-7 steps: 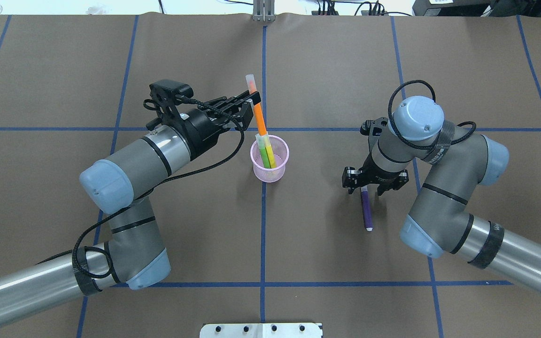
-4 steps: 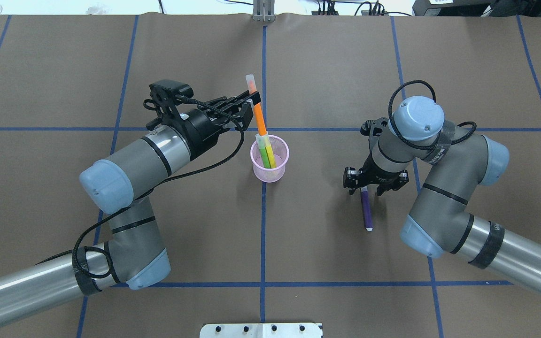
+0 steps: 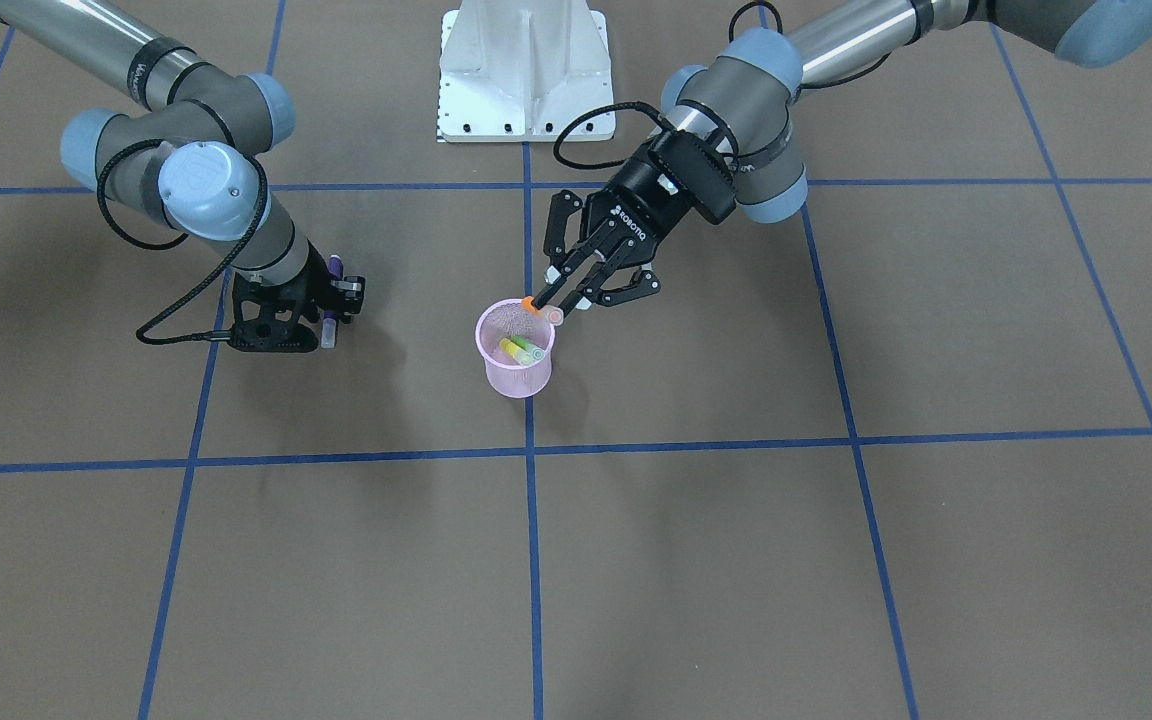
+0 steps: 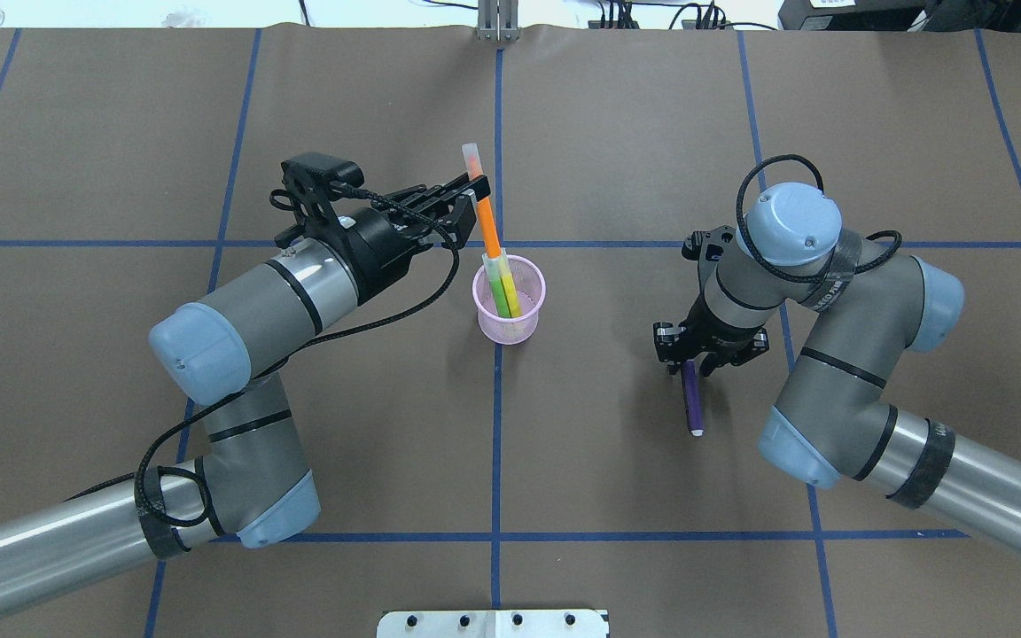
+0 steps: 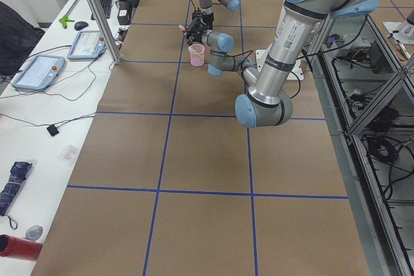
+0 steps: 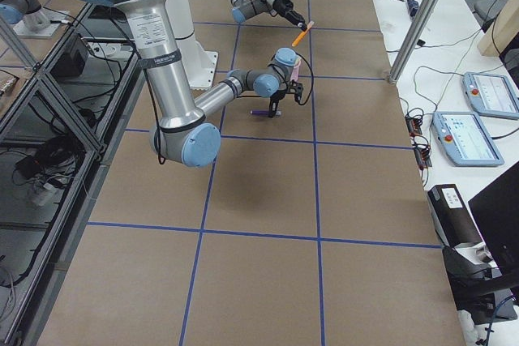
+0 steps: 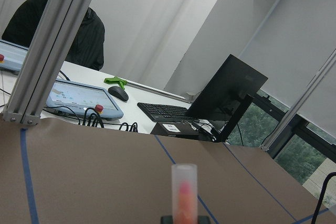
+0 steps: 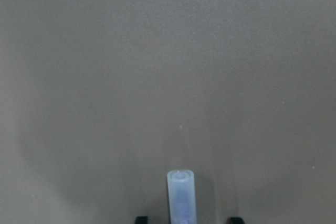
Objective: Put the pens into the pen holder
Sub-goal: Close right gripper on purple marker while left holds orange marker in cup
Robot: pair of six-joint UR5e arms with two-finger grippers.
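Little has shifted since a moment ago: the orange highlighter point(image 4: 484, 208) has barely tipped, and the right gripper point(image 4: 693, 358) has drawn its jaws in somewhat over the purple pen point(image 4: 692, 400). You have the pen holder point(image 4: 509, 330) standing just below the left gripper point(image 4: 475, 188), on its robot-ward side, with the green and yellow highlighters point(image 4: 499, 288) already leaning inside. That left gripper is clamped on the orange highlighter just under its clear cap, holding it tilted with the lower end over the holder's far rim. Whether the tip has entered the cup cannot be told. The step in hand looks like the drop-in: you likely need to bring the lower end inside the rim, then let go. The right gripper points down at the brown paper table cover point(image 4: 617, 496) with the purple pen's capped end between its fingers. Its wrist view shows a gap on both sides, so the jaws are partly open and not yet pinching. There the next move is probably to close fully and then lift.
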